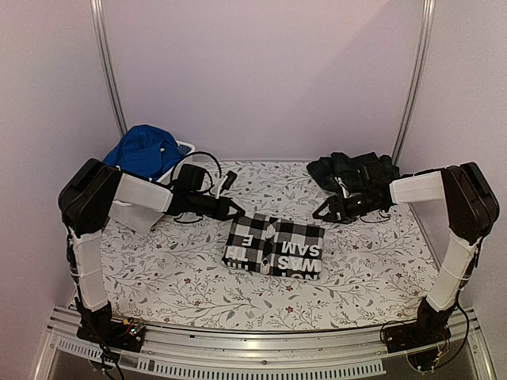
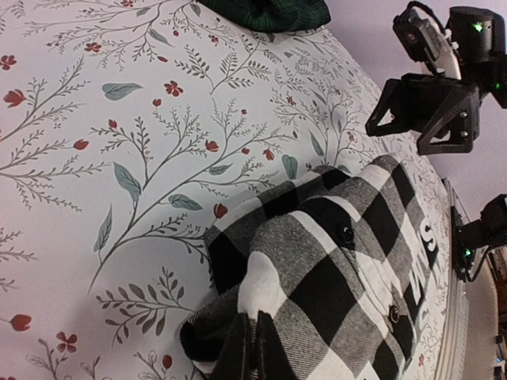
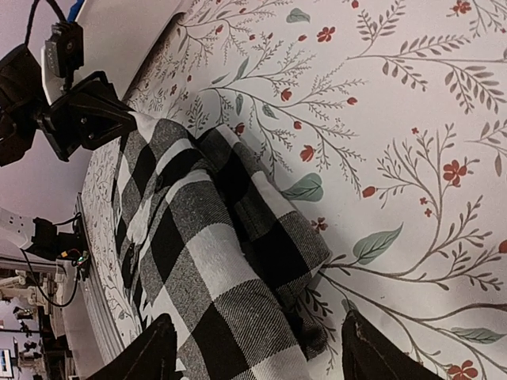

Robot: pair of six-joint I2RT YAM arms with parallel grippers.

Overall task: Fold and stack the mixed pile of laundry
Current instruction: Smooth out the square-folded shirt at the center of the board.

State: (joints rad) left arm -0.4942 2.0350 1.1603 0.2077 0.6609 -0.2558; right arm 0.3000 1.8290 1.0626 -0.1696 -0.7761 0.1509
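Observation:
A folded black-and-white checked shirt (image 1: pixel 273 247) with white letters lies mid-table. My left gripper (image 1: pixel 236 209) is at its far left corner; in the left wrist view its fingers (image 2: pixel 255 352) are pressed together on the shirt's bunched edge (image 2: pixel 317 277). My right gripper (image 1: pixel 321 214) is at the far right corner, open, with the shirt's corner (image 3: pixel 238 261) between its spread fingers (image 3: pixel 157 348). A dark green-navy tartan garment (image 1: pixel 352 170) lies crumpled at the back right. A bright blue garment (image 1: pixel 142 150) sits at the back left.
The blue garment rests in a white tub (image 1: pixel 187 147) behind my left arm. A black cable (image 1: pixel 207 162) loops near the tub. The floral tablecloth (image 1: pixel 158 269) covers the table. Metal posts stand at both back corners.

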